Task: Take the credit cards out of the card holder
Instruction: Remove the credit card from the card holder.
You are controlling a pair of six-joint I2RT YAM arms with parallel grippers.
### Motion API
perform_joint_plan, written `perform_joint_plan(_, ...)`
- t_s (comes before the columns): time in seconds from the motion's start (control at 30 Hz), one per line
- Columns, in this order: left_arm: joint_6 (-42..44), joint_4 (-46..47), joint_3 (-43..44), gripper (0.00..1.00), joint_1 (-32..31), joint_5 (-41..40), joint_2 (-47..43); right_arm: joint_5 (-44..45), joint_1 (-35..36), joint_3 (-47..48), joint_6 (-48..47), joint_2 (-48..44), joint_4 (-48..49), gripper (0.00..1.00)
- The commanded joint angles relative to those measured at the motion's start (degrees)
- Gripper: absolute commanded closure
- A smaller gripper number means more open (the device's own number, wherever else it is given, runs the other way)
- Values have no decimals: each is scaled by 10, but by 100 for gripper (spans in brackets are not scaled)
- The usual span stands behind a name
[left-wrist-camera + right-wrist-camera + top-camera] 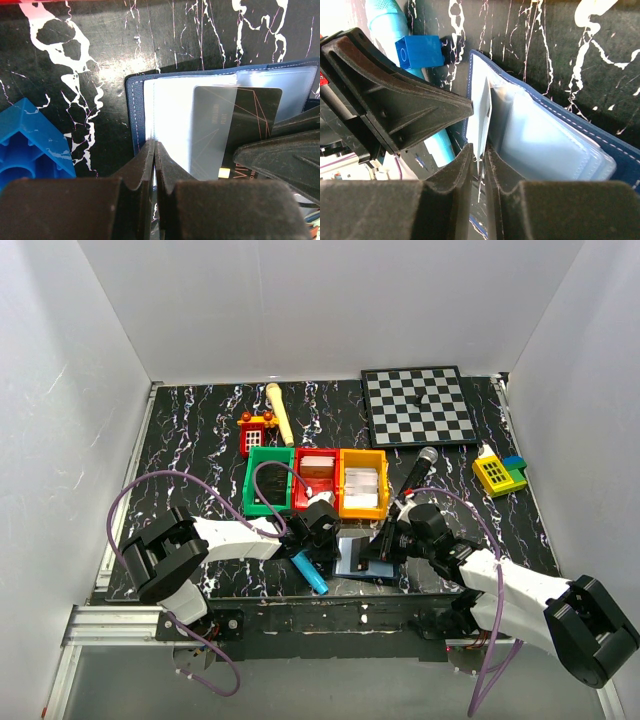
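The card holder (362, 558) lies open near the table's front edge, navy outside and light blue-grey inside (175, 110). A dark credit card (245, 125) sits half inside a clear sleeve of it. My left gripper (154, 145) is shut on the edge of the holder's pale inner page, at the holder's left side (325, 540). My right gripper (479, 150) stands narrowly open around a thin upright card edge (484, 120), with slim gaps on both sides. From above, my right gripper (385, 545) is just right of my left gripper. One of its fingers (280, 155) shows beside the dark card.
A small blue brick (25, 145) and a cyan toy microphone (310, 575) lie left of the holder. Green (270, 482), red (317, 475) and orange (362, 483) bins stand just behind. A black microphone (420, 468), chessboard (418, 405) and yellow toy (497, 473) are further back.
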Motion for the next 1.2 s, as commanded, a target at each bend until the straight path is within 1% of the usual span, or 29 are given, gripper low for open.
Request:
perform_joint_plan(0.0, 7, -45, -22, 100, 1, -11, 16, 6, -6, -1, 1, -9, 9, 81)
perform_joint_plan(0.13, 7, -45, -22, 100, 1, -11, 16, 6, -8, 1, 1, -10, 7, 89)
perform_joint_plan(0.23, 7, -44, -22, 100, 1, -12, 14, 10, -12, 0, 1, -15, -3, 99)
perform_joint_plan(0.37, 7, -43, -25, 100, 1, -14, 10, 11, -19, 0, -1, -26, -16, 99)
perform_joint_plan(0.53, 7, -39, -29, 100, 1, -16, 3, 16, -30, 10, -8, -48, -64, 99)
perform_joint_plan(0.6, 7, -39, -29, 100, 1, -16, 1, 22, -36, 20, -13, -63, -89, 99)
perform_joint_plan(0.63, 7, -39, -29, 100, 1, -18, 0, 28, -38, 25, -15, -73, -122, 99)
perform_joint_plan(0.73, 10, -39, -29, 100, 1, -17, -4, 41, -44, 41, -24, -104, -171, 99)
perform_joint_plan(0.87, 16, -37, -27, 100, 1, -25, -27, 60, -47, 75, -41, -133, -231, 99)
perform_joint_plan(0.9, 19, -37, -24, 98, 1, -27, -32, 64, -47, 85, -45, -139, -247, 99)
perform_joint_plan(0.93, 23, -37, -21, 92, -1, -27, -40, 66, -47, 93, -49, -140, -261, 99)
perform_joint_plan(1.0, 35, -37, -10, 75, -4, -29, -55, 71, -47, 107, -56, -146, -278, 99)
perform_joint_plan(1.03, 40, -37, -1, 63, -6, -30, -62, 75, -47, 116, -60, -151, -287, 99)
perform_joint_plan(1.07, 48, -37, 6, 56, -8, -29, -72, 81, -47, 125, -66, -154, -296, 99)
perform_joint_plan(1.1, 55, -37, 17, 52, -13, -32, -83, 86, -47, 134, -73, -157, -307, 99)
perform_joint_plan(1.17, 77, -39, 39, 45, -28, -55, -108, 95, -47, 155, -88, -162, -328, 99)
